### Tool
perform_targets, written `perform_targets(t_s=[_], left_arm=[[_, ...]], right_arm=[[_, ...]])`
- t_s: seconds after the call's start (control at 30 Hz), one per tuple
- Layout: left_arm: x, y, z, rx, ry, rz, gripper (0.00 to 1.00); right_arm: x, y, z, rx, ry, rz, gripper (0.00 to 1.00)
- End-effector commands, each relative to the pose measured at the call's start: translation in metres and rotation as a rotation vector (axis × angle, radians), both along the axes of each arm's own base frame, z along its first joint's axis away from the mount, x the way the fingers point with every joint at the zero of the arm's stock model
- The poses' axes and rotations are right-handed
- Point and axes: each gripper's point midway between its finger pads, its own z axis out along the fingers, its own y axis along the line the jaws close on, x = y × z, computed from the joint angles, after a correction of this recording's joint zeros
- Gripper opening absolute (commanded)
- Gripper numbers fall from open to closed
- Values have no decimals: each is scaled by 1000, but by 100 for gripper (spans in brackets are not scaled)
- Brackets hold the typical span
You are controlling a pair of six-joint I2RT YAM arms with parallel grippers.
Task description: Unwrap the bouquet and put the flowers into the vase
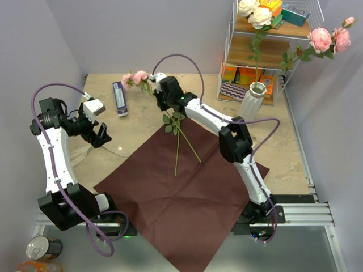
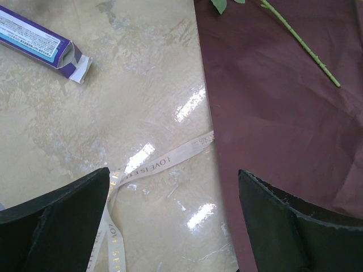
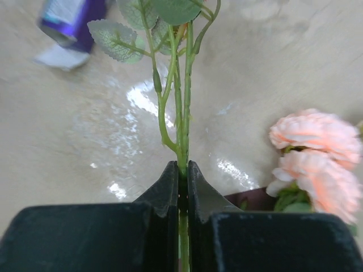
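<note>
right gripper [image 3: 182,168] is clamped on a rose stem [image 3: 185,102] running straight out ahead of it; vase [image 1: 253,100] sits off to its right, well apart from the wide-open left gripper [image 2: 173,192].

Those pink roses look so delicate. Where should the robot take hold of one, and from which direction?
On the thin green stem, not the soft pink blooms or the floppy leaves. The stem slants down to the cloth, so it is probably best to come down from above with the fingers straddling it crosswise. The right gripper is shut on a stem in just this way.
</note>
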Motion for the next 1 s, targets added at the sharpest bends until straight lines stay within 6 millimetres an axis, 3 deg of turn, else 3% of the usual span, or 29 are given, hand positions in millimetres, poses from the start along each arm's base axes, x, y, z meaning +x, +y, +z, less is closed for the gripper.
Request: perform_targets(t_s=[0.0, 0.07, 0.1, 0.17, 0.27, 0.3, 0.37, 0.43, 0.47, 0.5, 0.57, 0.63, 0.7, 0.73, 0.77, 0.83, 0.97], left_arm=[[-4, -5, 14, -9, -46, -14, 99], [-5, -6, 15, -16, -43, -16, 100], [-5, -6, 17, -13, -46, -17, 100], [-6, -7, 20, -14, -50, -18, 99], [-7, -8, 24, -11, -59, -20, 99], [-8, -8, 25, -10, -61, -20, 99], [-9, -8, 27, -2, -67, -19, 99], [-9, -8, 28, 0, -74, -21, 99], [-9, -9, 31, -1, -78, -22, 99], [-10, -10, 32, -5, -79, -25, 99], [-9, -11, 35, -9, -87, -29, 99], [-10, -12, 36, -13, -86, -28, 99], [-9, -12, 36, -11, -89, -29, 100], [-9, -11, 35, -11, -82, -26, 100], [-8, -10, 35, -9, -84, -27, 99], [-7, -9, 34, -9, -77, -25, 100], [-6, -9, 32, -12, -75, -26, 100]], right_arm=[[-7, 3, 178, 261, -290, 25, 0], [-14, -5, 196, 283, -321, 25, 0], [-22, -13, 227, 308, -366, 27, 0], [-31, -23, 246, 318, -396, 20, 0], [-53, -56, 311, 386, -560, -19, 0], [-66, -83, 331, 361, -640, -58, 0], [-73, -113, 365, 357, -762, -134, 0], [-84, -162, 393, 272, -902, -271, 0], [-93, -183, 420, 299, -1006, -340, 0], [-93, -205, 413, 195, -1054, -416, 0], [-110, -244, 447, 202, -1179, -525, 0], [-115, -284, 459, 148, -1227, -640, 0], [-124, -314, 470, 182, -1272, -741, 0], [-132, -343, 478, 222, -1300, -861, 0], [-140, -358, 481, 238, -1318, -918, 0], [-152, -379, 487, 273, -1368, -997, 0], [-170, -402, 493, 273, -1464, -1096, 0]])
